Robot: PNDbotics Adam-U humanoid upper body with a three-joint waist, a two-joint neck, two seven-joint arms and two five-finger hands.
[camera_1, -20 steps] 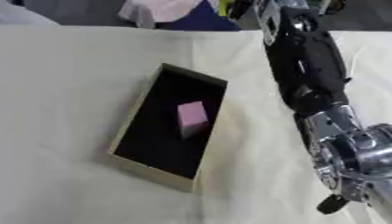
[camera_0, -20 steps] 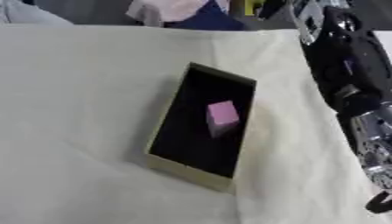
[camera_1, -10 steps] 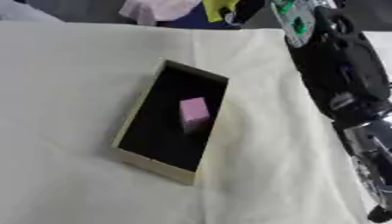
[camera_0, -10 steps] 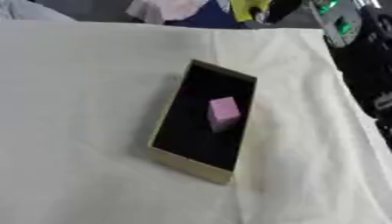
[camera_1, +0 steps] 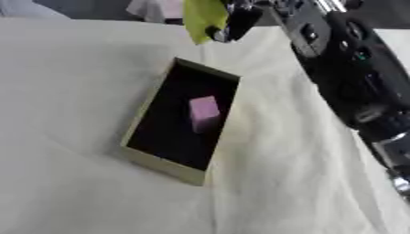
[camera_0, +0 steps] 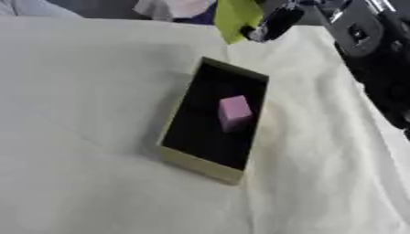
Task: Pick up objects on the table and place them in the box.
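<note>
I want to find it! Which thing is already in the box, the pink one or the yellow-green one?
The pink block lies inside the box. The yellow-green thing is up by the right hand.

A shallow box [camera_0: 200, 162] with tan walls and a black inside lies askew on the cream cloth [camera_0: 80, 91] that covers the table. A pink block [camera_0: 234, 113] sits inside it, near the middle and toward the right wall. At the top, the right hand [camera_0: 272, 23] reaches in from the upper right, its dark fingers curled against a yellow-green object [camera_0: 232, 18] held above the far end of the box. The black arm [camera_0: 376, 59] runs down the right edge.
</note>
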